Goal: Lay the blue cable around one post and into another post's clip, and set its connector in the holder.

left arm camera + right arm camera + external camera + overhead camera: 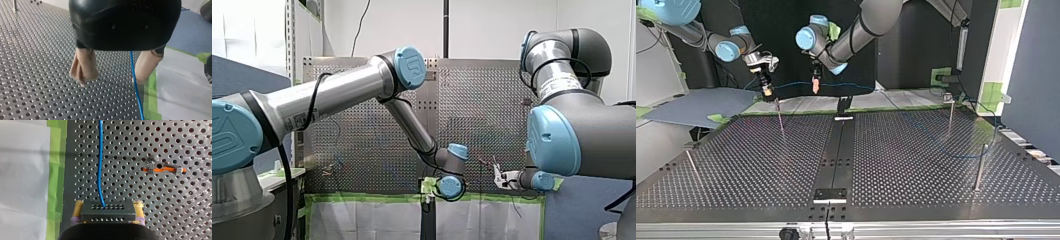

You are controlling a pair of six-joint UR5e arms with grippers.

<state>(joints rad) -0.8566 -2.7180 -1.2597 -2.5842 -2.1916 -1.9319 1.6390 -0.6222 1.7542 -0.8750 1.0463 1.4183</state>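
Observation:
My right gripper [108, 218] has its yellow pads shut on the black connector block [108, 211], from which the blue cable [100, 162] runs straight ahead over the perforated table. In the top view my right gripper [767, 90] hangs just above a thin post [780, 117]. From there the blue cable [846, 85] stretches across to my left gripper [815, 88] and on toward the posts at that view's right. My left gripper [115, 72] is open, and the blue cable [135, 82] passes between its beige fingers [83, 67], close to one of them.
A post with an orange clip [160, 169] stands beside the cable in the right wrist view. More posts [950, 112] [980, 167] [692, 167] stand on the table. A black bracket [843, 106] sits at the far edge and a plate [831, 195] at the near edge. Green tape [150, 100] borders the table.

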